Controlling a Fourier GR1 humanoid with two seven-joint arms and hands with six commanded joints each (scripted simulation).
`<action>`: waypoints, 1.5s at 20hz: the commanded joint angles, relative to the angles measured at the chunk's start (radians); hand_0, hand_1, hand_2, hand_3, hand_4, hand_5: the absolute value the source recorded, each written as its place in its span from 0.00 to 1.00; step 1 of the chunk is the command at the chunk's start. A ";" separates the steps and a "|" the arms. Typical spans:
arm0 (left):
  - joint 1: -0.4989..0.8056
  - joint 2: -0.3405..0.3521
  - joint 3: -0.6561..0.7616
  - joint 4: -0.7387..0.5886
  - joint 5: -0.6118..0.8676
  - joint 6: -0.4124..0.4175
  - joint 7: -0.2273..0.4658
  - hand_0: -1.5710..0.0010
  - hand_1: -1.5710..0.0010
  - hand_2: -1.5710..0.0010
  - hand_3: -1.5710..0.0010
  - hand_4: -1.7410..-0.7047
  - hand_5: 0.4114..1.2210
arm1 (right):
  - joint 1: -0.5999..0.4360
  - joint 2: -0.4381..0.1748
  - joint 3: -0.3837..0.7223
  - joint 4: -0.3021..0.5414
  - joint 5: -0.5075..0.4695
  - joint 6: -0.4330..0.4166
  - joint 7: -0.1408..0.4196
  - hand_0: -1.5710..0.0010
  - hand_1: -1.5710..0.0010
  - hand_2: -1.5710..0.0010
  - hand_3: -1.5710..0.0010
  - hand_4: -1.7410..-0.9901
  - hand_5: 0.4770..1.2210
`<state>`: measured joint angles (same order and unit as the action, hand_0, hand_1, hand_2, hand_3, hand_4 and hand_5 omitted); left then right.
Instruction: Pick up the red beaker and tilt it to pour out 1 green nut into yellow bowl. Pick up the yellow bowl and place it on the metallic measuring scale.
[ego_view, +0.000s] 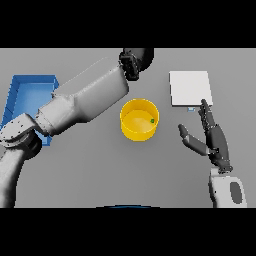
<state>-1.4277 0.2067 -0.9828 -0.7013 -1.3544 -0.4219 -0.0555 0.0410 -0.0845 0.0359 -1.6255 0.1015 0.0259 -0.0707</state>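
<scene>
The yellow bowl stands upright in the middle of the table, with one small green nut inside near its right wall. To its upper right lies the measuring scale, a pale square plate. My right hand is open to the right of the bowl, just below the scale, fingers straight and thumb spread toward the bowl without touching it. My left arm reaches across above the bowl, and its hand sits at the far edge of the table. No red beaker shows in this view.
A blue tray lies at the far left, partly covered by my left forearm. Bare grey table stretches in front of the bowl.
</scene>
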 joint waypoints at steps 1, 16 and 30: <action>-0.054 0.009 0.031 0.037 0.003 0.023 0.003 0.00 0.15 0.16 0.13 0.07 0.97 | -0.021 0.008 0.002 0.000 -0.010 0.002 0.021 1.00 1.00 1.00 1.00 0.69 0.19; -0.129 0.335 0.741 0.392 0.495 0.215 0.241 0.00 0.01 0.01 0.11 0.03 1.00 | -0.043 -0.023 0.022 0.015 0.018 0.021 -0.018 1.00 1.00 1.00 1.00 0.59 0.24; 0.401 0.357 0.993 0.169 0.839 0.419 0.571 0.00 0.00 0.00 0.05 0.00 1.00 | -0.028 -0.024 0.028 0.037 0.023 0.027 -0.047 1.00 1.00 1.00 1.00 0.58 0.29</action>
<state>-1.0252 0.5632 0.0101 -0.5314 -0.5145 -0.0045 0.5151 0.0130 -0.1087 0.0638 -1.5882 0.1243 0.0532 -0.1199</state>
